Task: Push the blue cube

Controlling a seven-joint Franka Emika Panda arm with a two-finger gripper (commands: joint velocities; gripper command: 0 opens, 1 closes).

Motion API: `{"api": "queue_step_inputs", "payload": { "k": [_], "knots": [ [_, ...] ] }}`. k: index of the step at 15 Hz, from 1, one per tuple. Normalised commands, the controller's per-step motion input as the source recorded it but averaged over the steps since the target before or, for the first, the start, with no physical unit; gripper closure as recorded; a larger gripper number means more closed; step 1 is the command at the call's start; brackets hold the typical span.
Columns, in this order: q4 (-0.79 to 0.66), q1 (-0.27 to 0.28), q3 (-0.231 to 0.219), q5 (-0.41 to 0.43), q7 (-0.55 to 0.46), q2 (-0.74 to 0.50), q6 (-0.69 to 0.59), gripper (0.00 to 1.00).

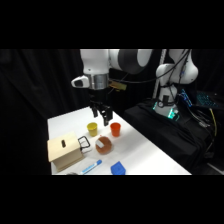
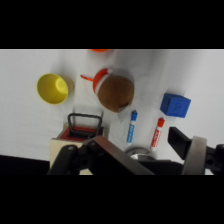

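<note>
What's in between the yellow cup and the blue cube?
In the wrist view, a round brown stuffed toy sits between the yellow cup and the blue cube. An orange-red and white part of it shows at the toy's edge.

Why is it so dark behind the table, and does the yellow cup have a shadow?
Side view: black curtains surround the white table, so only the tabletop looks bright. Wrist view: the yellow cup throws a soft grey shadow to its right; the blue cube looks a bit fuzzy; the pincer is a dark blur along the bottom.
</note>
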Motion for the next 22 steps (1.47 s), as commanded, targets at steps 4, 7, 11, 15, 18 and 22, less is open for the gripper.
{"api": "queue_step_inputs", "payload": {
  "k": [4, 7, 11, 15, 18, 22],
  "knots": [
    [0.25, 0.115, 0.046, -0.173, 0.19, 0.23, 0.06, 0.52],
    [0.15, 0.118, 0.056, -0.147, 0.15, 0.13, 0.05, 0.76],
    [0.18, 0.096, 0.038, -0.158, 0.13, 0.23, 0.11, 0.97],
    [0.24, 0.049, -0.008, -0.174, 0.06, 0.37, 0.22, 0.94],
    [0.25, 0.051, -0.019, -0.124, 0.03, 0.36, 0.16, 0.95],
    [0.22, 0.07, -0.003, -0.084, 0.02, 0.28, 0.1, 0.96]
  ]
}}
